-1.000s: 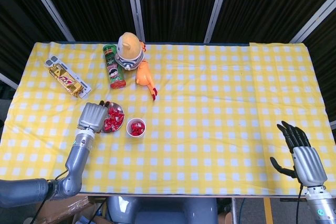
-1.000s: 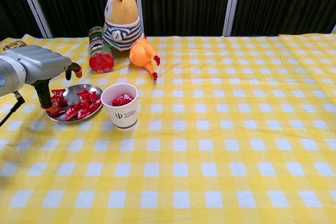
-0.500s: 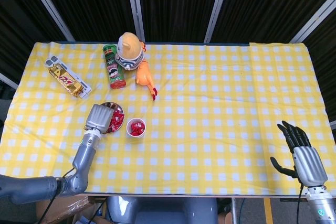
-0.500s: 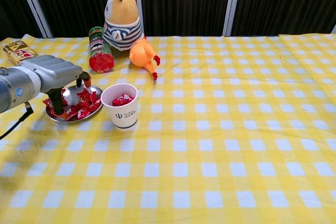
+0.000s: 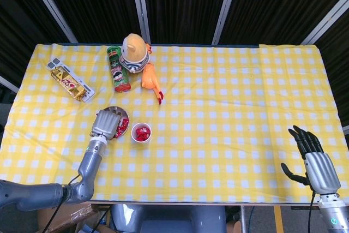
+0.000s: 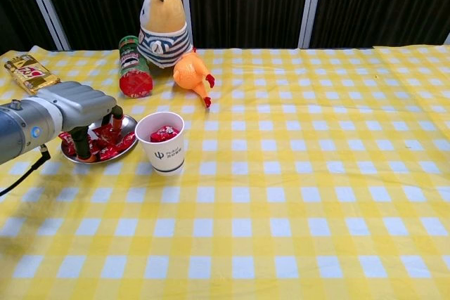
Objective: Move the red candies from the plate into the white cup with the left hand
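A small metal plate heaped with red candies stands left of the white cup. Some red candies lie inside the cup. My left hand hovers over the plate's left half, palm down, its fingertips lowered among the candies. Whether they pinch one is hidden. Far off at the table's near right corner, my right hand hovers with fingers spread and holds nothing; it does not show in the chest view.
Behind the plate stand a green chips can, a striped plush toy and an orange toy chicken. A gold snack bar lies far left. A yellow checked cloth covers the table.
The left hand has slid rightward from the plate's left rim to over the candies, and its fingers have sunk into the pile. The right hand has not moved.
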Tool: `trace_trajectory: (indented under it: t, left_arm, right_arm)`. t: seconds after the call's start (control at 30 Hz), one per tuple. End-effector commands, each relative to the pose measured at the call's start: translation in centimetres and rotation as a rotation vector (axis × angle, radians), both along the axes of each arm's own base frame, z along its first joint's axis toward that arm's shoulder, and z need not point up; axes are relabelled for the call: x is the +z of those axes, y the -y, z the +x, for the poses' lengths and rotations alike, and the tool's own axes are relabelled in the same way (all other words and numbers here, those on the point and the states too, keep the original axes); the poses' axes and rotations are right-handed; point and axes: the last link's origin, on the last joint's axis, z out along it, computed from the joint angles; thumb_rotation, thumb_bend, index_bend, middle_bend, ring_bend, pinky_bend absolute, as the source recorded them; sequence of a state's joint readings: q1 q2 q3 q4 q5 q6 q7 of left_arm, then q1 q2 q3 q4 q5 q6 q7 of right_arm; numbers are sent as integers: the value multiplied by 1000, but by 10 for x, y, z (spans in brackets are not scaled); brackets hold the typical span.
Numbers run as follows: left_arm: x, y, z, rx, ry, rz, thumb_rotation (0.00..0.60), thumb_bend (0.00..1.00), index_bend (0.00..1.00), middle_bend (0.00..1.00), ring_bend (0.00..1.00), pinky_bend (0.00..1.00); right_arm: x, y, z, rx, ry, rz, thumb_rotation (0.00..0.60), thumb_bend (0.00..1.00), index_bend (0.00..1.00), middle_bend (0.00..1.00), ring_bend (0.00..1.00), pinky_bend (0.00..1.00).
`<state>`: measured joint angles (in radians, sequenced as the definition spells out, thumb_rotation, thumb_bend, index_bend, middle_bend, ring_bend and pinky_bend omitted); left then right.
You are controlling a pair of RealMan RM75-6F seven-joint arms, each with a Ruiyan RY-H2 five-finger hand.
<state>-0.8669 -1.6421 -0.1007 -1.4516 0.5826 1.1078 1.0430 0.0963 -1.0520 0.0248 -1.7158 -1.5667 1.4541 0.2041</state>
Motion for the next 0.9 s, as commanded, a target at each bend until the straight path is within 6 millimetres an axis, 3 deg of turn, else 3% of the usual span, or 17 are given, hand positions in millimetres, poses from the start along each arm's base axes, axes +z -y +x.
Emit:
trace_trajectory:
  t: [0.03,0.23,0.47,0.73,0.9]
  left_arm:
    - [1,0,-1,3,3,4,600,250,304,323,788,877]
    - [4,-1,-6,10,1,6,600,259,315,333,788,877]
    - [-1,0,-9,15,3,1,600,350,368,379,792,881]
    - [-5,0,-11,11,14,5,600,473,465,520,801,891]
    - [-4,1,-12,5,17,14,600,487,499,586,803,893]
  right_arm:
    - [0,0,0,0,-1,1,600,386,0,0,0,0]
    - [-1,0,0,-4,1,1,600,386,0,0,0,0]
    - [-1,-1,0,-6,0,0,600,385,0,0,0,0]
    - [-1,-1,0,-6,-1,-2,600,386,0,0,0,0]
    - [-1,-1,0,-8,3,-2,600,385,0,0,0,0]
